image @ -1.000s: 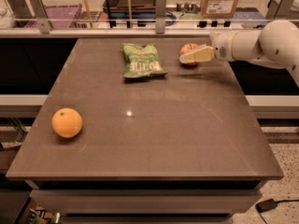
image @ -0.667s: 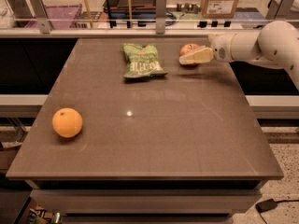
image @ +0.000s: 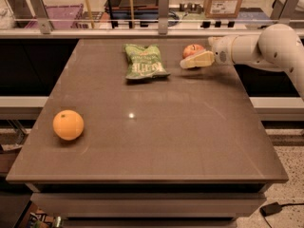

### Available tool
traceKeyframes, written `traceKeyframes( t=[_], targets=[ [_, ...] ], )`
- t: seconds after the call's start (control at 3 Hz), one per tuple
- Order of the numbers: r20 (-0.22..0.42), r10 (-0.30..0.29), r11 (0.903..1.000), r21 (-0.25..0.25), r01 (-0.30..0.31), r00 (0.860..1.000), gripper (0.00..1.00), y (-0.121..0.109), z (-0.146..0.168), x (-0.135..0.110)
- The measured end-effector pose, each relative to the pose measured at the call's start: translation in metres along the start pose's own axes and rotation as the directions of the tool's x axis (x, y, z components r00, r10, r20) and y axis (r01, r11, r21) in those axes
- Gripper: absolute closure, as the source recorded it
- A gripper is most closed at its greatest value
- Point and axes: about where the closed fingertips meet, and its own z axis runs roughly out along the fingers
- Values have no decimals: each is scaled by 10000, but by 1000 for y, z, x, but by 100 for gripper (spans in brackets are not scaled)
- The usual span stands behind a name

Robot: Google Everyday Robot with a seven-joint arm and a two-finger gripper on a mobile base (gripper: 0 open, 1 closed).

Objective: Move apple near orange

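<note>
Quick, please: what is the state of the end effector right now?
End effector: at the apple, far right side of the table; open.

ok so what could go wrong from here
The gripper is at the apple near the far edge of the table; a nudge could roll it off. The green chip bag lies close to the path to the orange, which sits near the left edge and could roll if bumped.
</note>
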Motion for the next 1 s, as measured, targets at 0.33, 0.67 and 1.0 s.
traceKeyframes(
  t=[0.33,0.67,1.0],
  targets=[
    [-95,81,9999,-83,-81,9999,16,1,6,5],
    [-99,83,9999,-130,-84,9999,40,3,9,5],
    [-105,86,9998,-181,-88,9999,64,5,12,5]
  ],
)
